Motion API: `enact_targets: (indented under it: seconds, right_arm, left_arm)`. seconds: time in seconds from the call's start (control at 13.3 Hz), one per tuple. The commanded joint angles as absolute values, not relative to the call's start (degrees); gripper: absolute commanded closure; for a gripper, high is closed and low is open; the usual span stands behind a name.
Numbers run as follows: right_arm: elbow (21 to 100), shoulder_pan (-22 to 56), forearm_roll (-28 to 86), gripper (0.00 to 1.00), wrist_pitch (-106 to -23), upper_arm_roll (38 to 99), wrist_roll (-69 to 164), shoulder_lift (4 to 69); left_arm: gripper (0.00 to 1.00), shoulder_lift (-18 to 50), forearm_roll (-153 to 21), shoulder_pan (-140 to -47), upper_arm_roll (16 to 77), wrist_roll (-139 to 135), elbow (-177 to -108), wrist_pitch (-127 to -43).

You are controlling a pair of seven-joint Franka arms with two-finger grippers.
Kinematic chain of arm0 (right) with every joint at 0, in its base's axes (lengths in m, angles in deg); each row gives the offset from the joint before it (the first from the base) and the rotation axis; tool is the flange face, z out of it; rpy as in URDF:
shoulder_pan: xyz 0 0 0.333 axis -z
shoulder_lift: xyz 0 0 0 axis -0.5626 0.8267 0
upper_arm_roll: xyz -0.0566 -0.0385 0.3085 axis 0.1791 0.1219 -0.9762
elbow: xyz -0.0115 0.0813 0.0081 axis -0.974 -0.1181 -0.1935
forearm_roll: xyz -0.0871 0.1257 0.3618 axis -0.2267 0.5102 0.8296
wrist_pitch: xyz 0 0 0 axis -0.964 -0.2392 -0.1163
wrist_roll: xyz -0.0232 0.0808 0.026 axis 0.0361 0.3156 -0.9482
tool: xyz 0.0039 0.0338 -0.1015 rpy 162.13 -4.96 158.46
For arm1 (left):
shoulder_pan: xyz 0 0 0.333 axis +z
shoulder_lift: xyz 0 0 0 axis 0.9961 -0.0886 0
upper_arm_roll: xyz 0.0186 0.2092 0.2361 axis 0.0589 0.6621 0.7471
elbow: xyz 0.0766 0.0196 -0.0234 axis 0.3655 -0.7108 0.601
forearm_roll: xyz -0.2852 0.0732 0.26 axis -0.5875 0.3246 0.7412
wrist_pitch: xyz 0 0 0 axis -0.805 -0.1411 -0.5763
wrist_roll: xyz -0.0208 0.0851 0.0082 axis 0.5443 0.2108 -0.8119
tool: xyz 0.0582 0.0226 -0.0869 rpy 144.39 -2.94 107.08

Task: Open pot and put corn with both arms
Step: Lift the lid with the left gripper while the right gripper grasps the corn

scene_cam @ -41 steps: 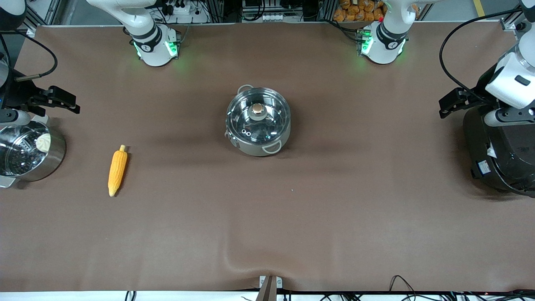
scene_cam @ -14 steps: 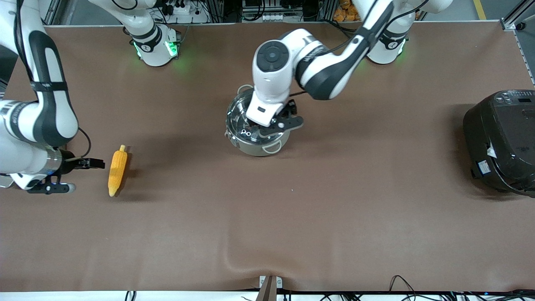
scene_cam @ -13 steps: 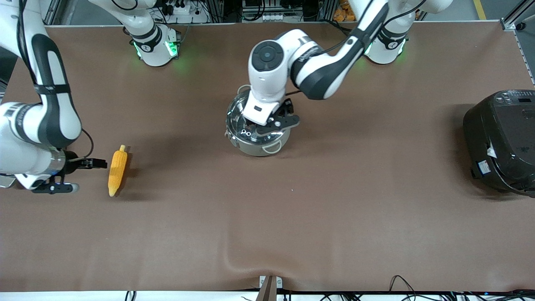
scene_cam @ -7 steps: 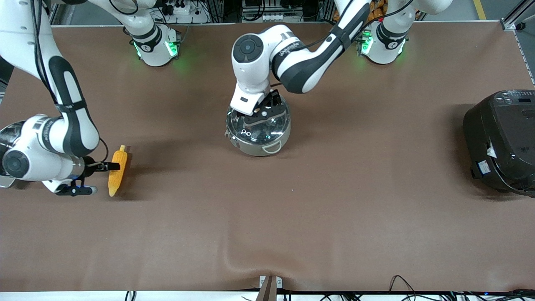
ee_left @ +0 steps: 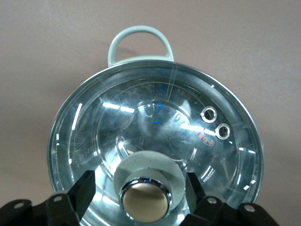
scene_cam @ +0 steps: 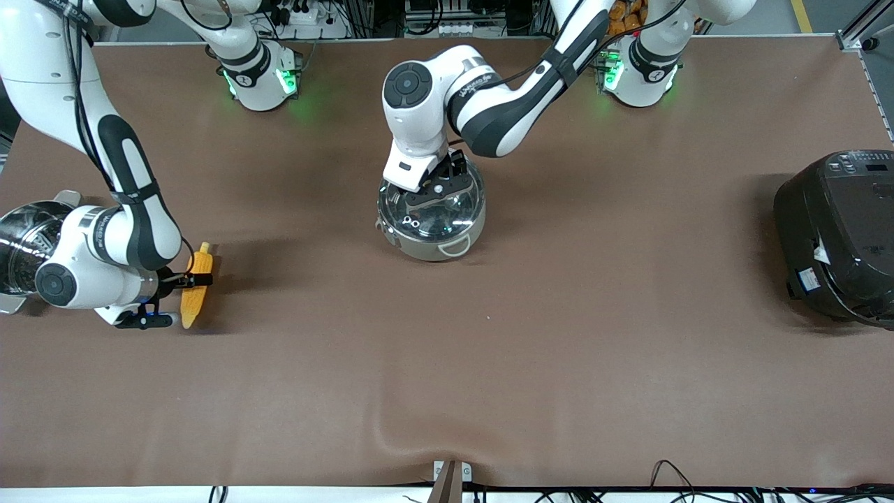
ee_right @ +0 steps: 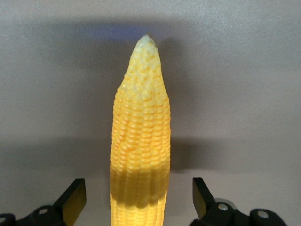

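The pot [scene_cam: 427, 246] stands mid-table with its glass lid [scene_cam: 457, 213] on. My left gripper [scene_cam: 431, 192] is low over the lid, open, with a finger [ee_left: 85, 188] on each side of the metallic knob [ee_left: 145, 201], not touching it. The corn [scene_cam: 202, 260] lies on the table toward the right arm's end. My right gripper [scene_cam: 190, 283] is down at the cob's thick half, open. In the right wrist view the corn [ee_right: 140, 136] lies between the spread fingers [ee_right: 75, 197] with a gap on both sides.
A steel pot with a perforated insert [scene_cam: 24, 244] stands at the right arm's end of the table, close to the right arm's wrist. A big black cooker [scene_cam: 834, 237] stands at the left arm's end. A cloth wrinkle [scene_cam: 419, 433] lies near the front edge.
Both arms came in from the table's ends. The left gripper settled over the lid knob. The right gripper slid up to the corn and now straddles it. Pot and corn have not moved.
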State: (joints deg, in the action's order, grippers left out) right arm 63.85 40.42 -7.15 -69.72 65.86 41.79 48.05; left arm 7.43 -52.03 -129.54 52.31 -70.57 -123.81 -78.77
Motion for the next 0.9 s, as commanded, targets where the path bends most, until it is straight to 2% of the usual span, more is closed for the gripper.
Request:
enact_targets:
  seconds: [0.0,0.07,0.22,0.3,0.6,0.67,0.82]
  right_arm:
    - [63.45,41.27,-7.64,0.00,-70.27,65.26,40.78,48.90]
    - [63.45,41.36,-7.64,0.00,-70.53,65.26,40.69,49.16]
    - [63.45,41.97,-7.37,0.79,-70.80,65.26,38.95,49.34]
    - [63.54,42.32,-7.29,1.00,-71.41,65.17,38.33,49.52]
    - [63.45,41.97,-7.29,1.00,-70.62,65.17,36.22,48.91]
    - [63.19,41.80,-7.29,1.00,-69.93,65.17,34.47,48.38]
    - [62.93,41.62,-7.37,1.00,-68.78,65.17,32.44,46.71]
  left_arm:
    - [0.19,6.68,-50.09,-130.35,52.41,-71.99,-123.80,-79.66]
    - [0.20,6.68,-50.09,-130.36,52.33,-72.07,-123.80,-79.66]
    - [0.31,6.77,-50.17,-130.62,52.33,-72.16,-123.80,-79.66]
    - [0.41,6.77,-50.17,-130.62,52.33,-72.16,-123.80,-79.66]
    - [0.93,7.11,-50.18,-130.97,52.24,-72.16,-123.80,-79.66]
    - [1.00,7.46,-50.18,-130.97,52.24,-72.16,-123.80,-79.40]
    - [1.00,9.65,-50.18,-130.45,52.24,-72.16,-124.15,-78.43]
